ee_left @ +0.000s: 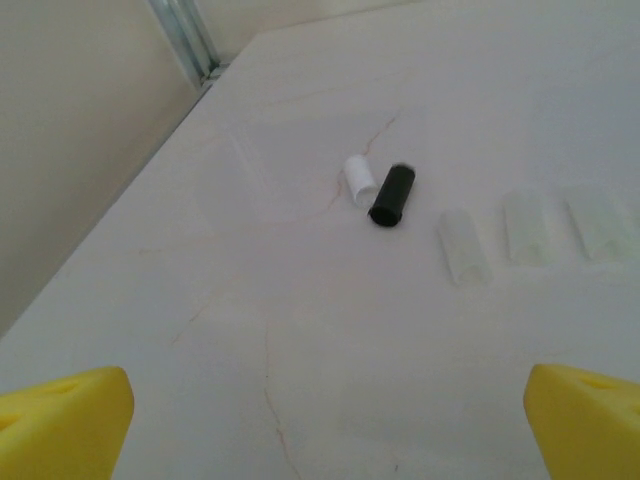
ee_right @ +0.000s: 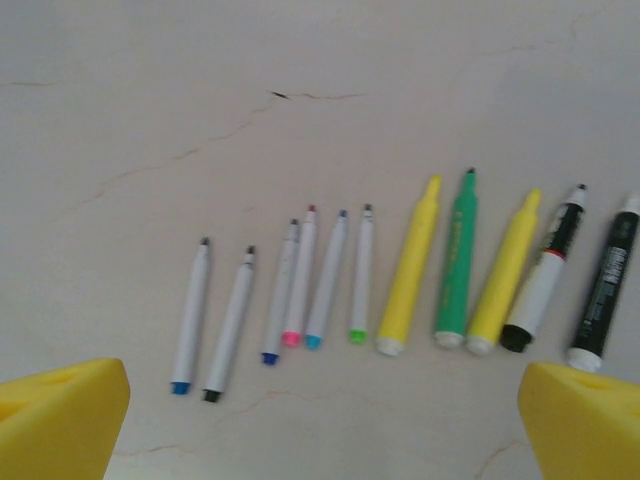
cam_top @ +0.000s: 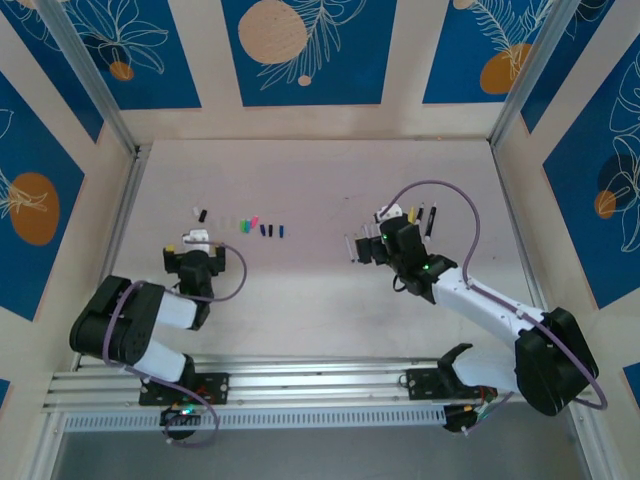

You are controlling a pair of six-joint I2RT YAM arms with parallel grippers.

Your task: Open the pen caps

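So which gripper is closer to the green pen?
The right. The right gripper hovers open just short of the green pen, which lies in the row of pens ahead of it. The left gripper is far across the table, beside the loose caps.

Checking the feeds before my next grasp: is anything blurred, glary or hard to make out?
Left wrist: black cap readable, translucent caps nearly vanish against the pale table. Right wrist: green pen crisp, far-right black pen slightly soft. Top external: even light, no glare, coloured caps tiny.
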